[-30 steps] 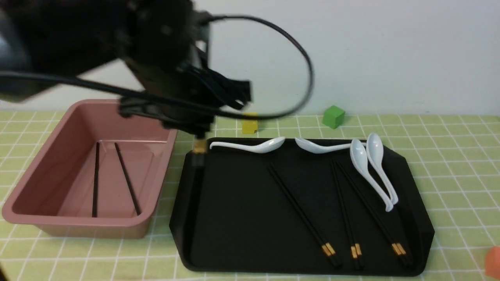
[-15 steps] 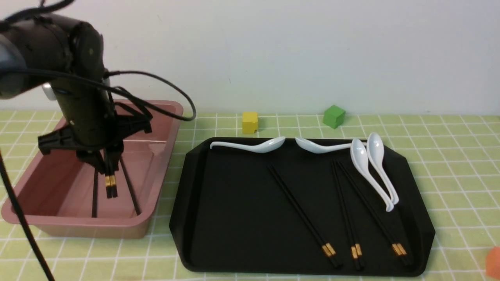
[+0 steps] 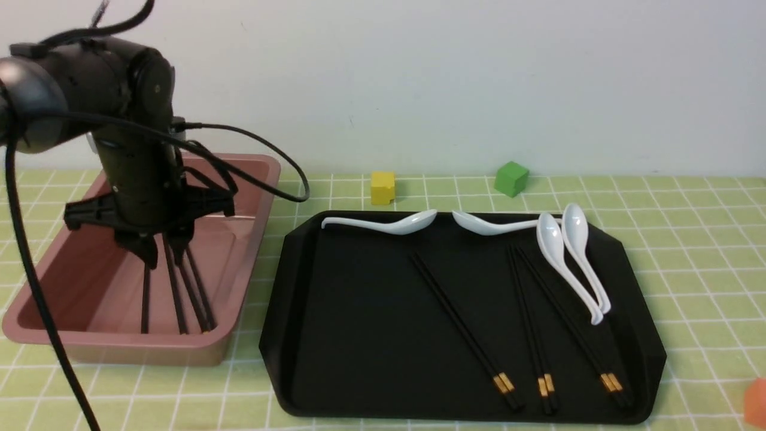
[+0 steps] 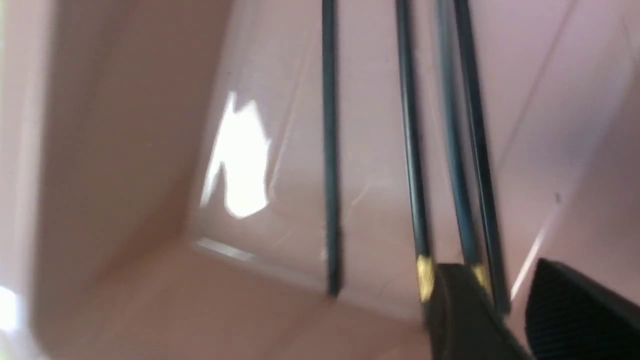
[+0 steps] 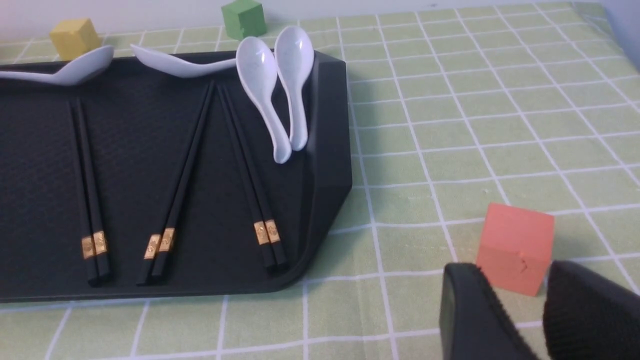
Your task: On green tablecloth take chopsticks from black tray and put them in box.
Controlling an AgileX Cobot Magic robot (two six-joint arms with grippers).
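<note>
Over on the left of the green tablecloth, the left gripper hangs down inside the pink box, its tips low between the walls. Its jaws stand apart with a clear gap, and nothing is clamped in them. In the left wrist view one of its fingers sits just in front of a gold-banded stick end, but the blur hides whether they touch. Four black chopsticks lie lengthwise on the box floor.

To my eye the placing step of this trip is at its end, with the sticks down and the jaws free. Three more pairs lie on the black tray: a left pair, a middle pair and a right pair, gold ends toward the near rim. So I'd say the job is a little under halfway.

The next move calls for a straight lift clear of the box rim without dragging the loose sticks, then a swing across to the tray. The left pair is nearest. The sticks are thin and lie flat, so the tips would have to come right down to the tray and close across both at once. White spoons lie just beside the right pair and could get nudged.

The right gripper sits low over the cloth off the tray's right side, jaws apart and empty, an orange block just beyond it.
</note>
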